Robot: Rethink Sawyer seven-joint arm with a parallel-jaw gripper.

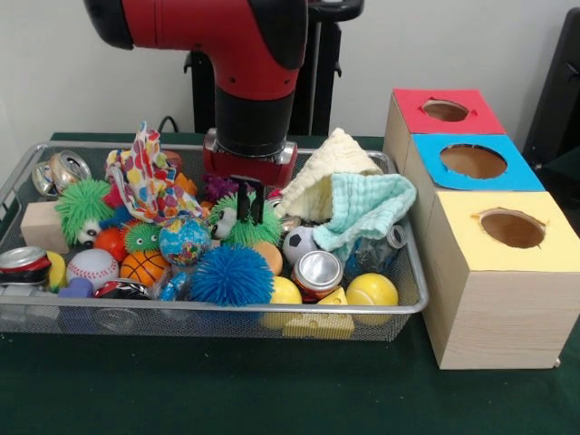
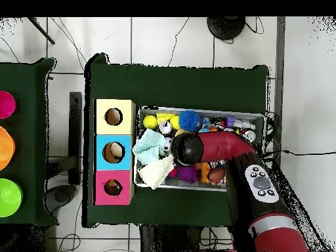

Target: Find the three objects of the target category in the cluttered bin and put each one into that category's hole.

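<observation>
1. Nearest in the front view, a silver wire-mesh bin (image 1: 27, 172) on the dark green table (image 1: 272, 399) is seen crammed with objects. Along its near wall lie smooth yellow balls (image 1: 372, 289), a spiky blue rubber ball (image 1: 231, 275), a crushed red drink can with a silver top (image 1: 317, 272), an orange basketball-patterned ball (image 1: 143, 265) and a white baseball (image 1: 91, 267).
2. Further in — a small soccer ball (image 1: 298, 242), fuzzy green spiked balls (image 1: 83, 206), a spotted multicoloured cloth (image 1: 145, 177), a folded mint-green waffle cloth (image 1: 367, 207) and a cream knitted cloth (image 1: 328, 172) are piled.
3. The black gripper (image 1: 251, 201) is lowered among the fuzzy toys mid-bin; whether its pincer is apart or together cannot be told.
4. Beside the bin, three wooden boxes stand in a row, each with a round hole in its top: yellow-topped (image 1: 507, 227) nearest, blue-topped (image 1: 473, 161), then red-topped (image 1: 446, 110) — something pale is visible inside the blue one's hole from overhead.
</observation>
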